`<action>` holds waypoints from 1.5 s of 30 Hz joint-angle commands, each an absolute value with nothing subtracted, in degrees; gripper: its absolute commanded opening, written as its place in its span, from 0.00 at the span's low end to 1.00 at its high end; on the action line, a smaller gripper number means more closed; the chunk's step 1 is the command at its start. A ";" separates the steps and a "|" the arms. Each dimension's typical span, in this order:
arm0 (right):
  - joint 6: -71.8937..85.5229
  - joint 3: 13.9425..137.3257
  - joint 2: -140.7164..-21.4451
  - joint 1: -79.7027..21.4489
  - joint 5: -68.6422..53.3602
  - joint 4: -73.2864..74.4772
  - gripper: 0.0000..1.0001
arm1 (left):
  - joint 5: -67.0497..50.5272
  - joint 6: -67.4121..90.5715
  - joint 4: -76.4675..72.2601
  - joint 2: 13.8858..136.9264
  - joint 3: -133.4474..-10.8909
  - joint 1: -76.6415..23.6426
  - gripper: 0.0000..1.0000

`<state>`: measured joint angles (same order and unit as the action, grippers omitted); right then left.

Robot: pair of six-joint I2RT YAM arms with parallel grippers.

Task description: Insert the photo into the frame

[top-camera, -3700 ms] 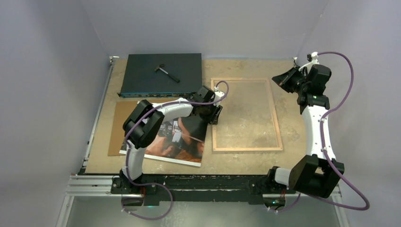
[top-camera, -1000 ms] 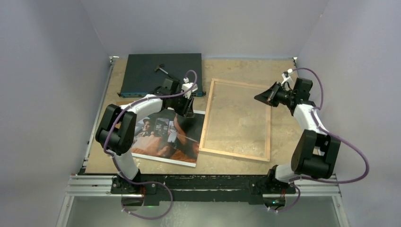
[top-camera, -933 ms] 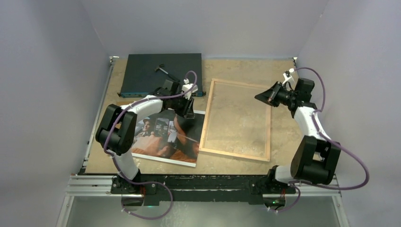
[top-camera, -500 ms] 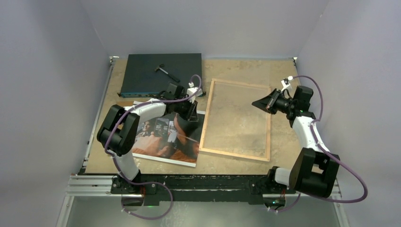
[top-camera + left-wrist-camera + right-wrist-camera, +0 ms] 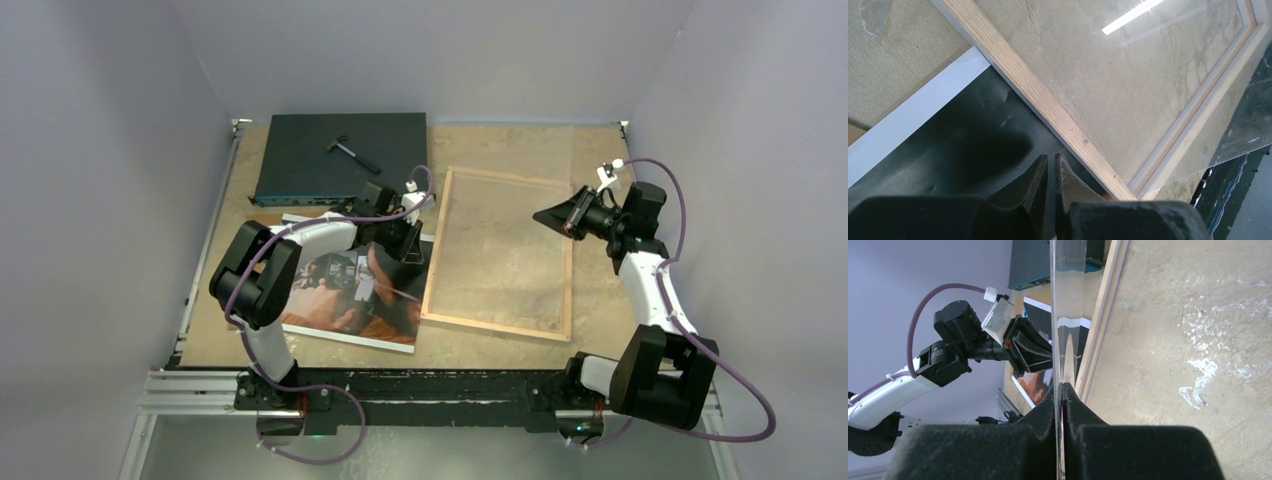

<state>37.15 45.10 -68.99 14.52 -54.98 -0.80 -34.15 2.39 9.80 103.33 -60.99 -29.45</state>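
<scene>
Photo (image 5: 345,305): dark, reddish-orange, white border | left claw (image 5: 1049,159) nearly closed | right claw (image 5: 1062,386) pinching clear pane (image 5: 1068,285)

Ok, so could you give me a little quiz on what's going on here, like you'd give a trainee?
1. True or false: the photo already lies inside the frame.
2. What is clamped in the right gripper? A) the photo B) a clear sheet C) nothing
3. Fill in: the small hammer lies on top of the ____.

Key: 1 false, it lies outside the frame. 2 B. 3 the dark flat box.
</scene>
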 commanded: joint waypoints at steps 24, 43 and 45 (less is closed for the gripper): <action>31.12 45.73 -72.67 14.49 -53.35 0.22 0.00 | -33.21 2.10 9.92 104.08 -61.67 -33.75 0.01; 30.11 47.38 -73.99 15.37 -53.51 0.20 0.00 | -32.31 1.65 10.17 105.69 -61.61 -33.72 0.00; 29.39 47.89 -74.21 15.38 -53.46 0.33 0.00 | -32.26 1.71 10.05 105.65 -61.63 -33.74 0.00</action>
<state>31.53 44.62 -73.97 15.07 -52.01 1.19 -32.80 2.37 10.31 105.01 -60.99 -33.78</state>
